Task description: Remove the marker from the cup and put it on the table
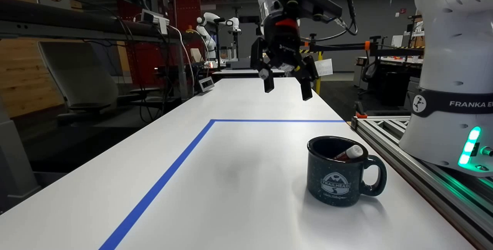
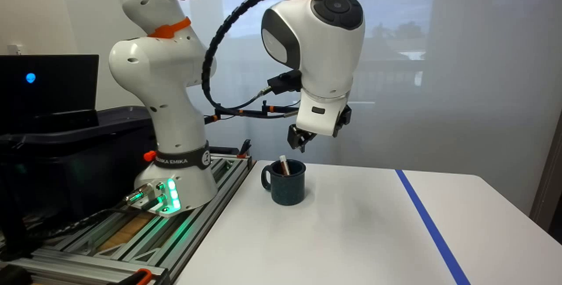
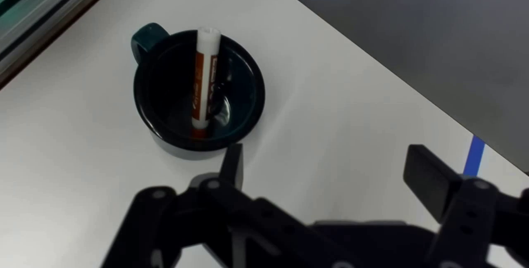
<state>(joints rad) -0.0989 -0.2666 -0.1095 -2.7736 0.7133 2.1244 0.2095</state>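
Nearest in an exterior view stands a dark teal, speckled ceramic mug [image 1: 335,165], round-walled, with a glossy black rim, a looped side handle [image 1: 381,177] and a pale printed emblem [image 1: 336,183]. Inside it tilts the short cylindrical marker [image 3: 204,82], white with a reddish-brown printed label, its plain white end poking above the rim.

Under the mug lies a flat white worktop [image 1: 238,203], smooth and faintly reflective; a blue tape line [image 1: 170,171] runs straight along it and turns a corner beyond the mug. Slotted, silver-coloured metal rails [image 2: 202,225] run beside its edge, and on them stands a smooth white robot arm [image 2: 158,65] with rounded links.

The arm is upright at its base and reaches over the worktop, its wrist bent downward, a black ribbed cable sleeve [image 2: 206,72] looping alongside. Farther off than the mug and higher than its rim, the black, jointed fingers [image 1: 306,90] point down at a slight slant, spread wide apart; in the wrist view, worktop shows between their flat, blocky tips, and the mug appears just past one of them.

In the background are a grey chair [image 1: 83,72] with a curved back, a red perforated panel [image 1: 187,9] and a second white arm [image 1: 210,18].
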